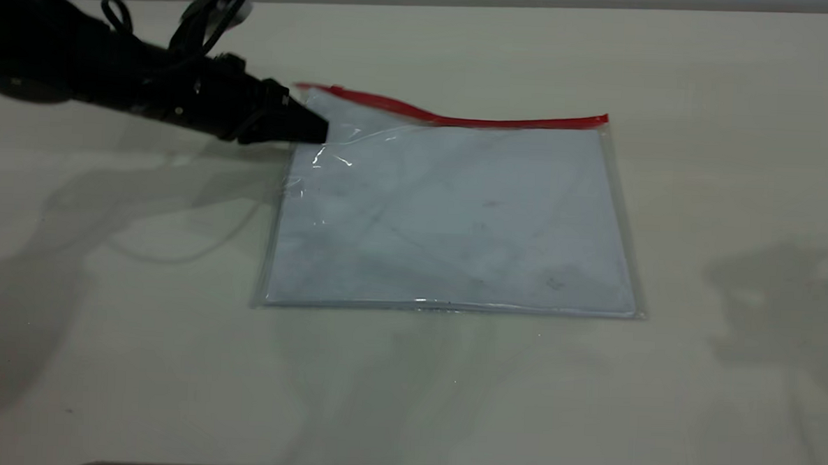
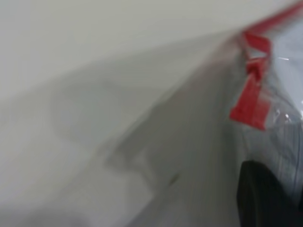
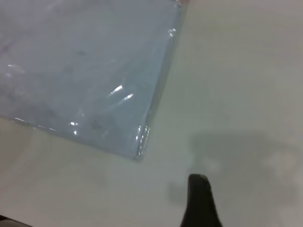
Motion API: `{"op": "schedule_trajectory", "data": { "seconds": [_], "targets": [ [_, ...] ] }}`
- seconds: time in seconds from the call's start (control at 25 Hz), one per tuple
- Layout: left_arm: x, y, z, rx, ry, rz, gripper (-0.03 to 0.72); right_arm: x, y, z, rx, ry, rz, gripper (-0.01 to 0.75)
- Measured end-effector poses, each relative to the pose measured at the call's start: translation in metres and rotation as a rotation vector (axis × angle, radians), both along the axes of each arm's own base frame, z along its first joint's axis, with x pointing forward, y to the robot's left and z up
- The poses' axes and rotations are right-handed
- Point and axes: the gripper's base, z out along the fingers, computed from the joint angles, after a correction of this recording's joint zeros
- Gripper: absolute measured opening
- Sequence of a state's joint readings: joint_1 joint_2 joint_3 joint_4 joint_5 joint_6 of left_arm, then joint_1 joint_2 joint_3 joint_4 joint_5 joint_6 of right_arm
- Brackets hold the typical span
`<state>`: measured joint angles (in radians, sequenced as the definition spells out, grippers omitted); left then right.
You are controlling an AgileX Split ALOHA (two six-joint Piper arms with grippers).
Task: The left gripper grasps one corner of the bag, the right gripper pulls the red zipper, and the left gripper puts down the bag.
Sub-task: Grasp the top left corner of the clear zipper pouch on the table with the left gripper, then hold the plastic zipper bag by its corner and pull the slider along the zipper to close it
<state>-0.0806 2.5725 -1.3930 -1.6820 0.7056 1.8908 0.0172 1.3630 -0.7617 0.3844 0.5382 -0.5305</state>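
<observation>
L gripper (image 1: 317,132) is pinching the bag's corner (image 1: 315,106) at the zipper's far-left end, lifting it slightly; step 1 looks done. Zipper (image 1: 461,118) is not yet pulled, put-down pending. R gripper (image 3: 199,201) is hovering off the bag's near-right corner, well apart from the zip; can't tell its fingers. Bag (image 1: 456,220) is lying mid-bench: thin, glossy, crinkly clear film, flat rectangle w/ white sheet inside, red strip along far edge.

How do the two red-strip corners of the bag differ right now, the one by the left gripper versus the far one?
The corner by the left gripper is lifted off the table, its plastic wrinkled; the far corner lies flat and smooth. The red zipper rises and curves toward the gripped corner but runs straight near the far one. The left gripper is at the first corner; nothing touches the other. Both belong to the bag.
</observation>
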Motion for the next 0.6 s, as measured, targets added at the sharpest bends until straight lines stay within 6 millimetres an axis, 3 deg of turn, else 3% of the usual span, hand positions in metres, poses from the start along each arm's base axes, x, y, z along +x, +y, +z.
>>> {"op": "schedule_trajectory", "data": {
  "seconds": [0.12,0.4,0.6],
  "targets": [
    [0.005,-0.005,0.012,0.024,-0.105,-0.192,0.053,0.001,0.002,0.001,0.003,-0.020,0.038,0.586],
    [0.020,-0.009,0.062,0.066,-0.300,-0.661,0.053,0.011,0.013,-0.003,0.042,-0.098,0.154,0.586],
    [0.027,-0.018,0.084,0.092,-0.429,-0.886,0.053,0.030,0.042,-0.021,0.083,-0.121,0.319,0.586]
  ]
}}
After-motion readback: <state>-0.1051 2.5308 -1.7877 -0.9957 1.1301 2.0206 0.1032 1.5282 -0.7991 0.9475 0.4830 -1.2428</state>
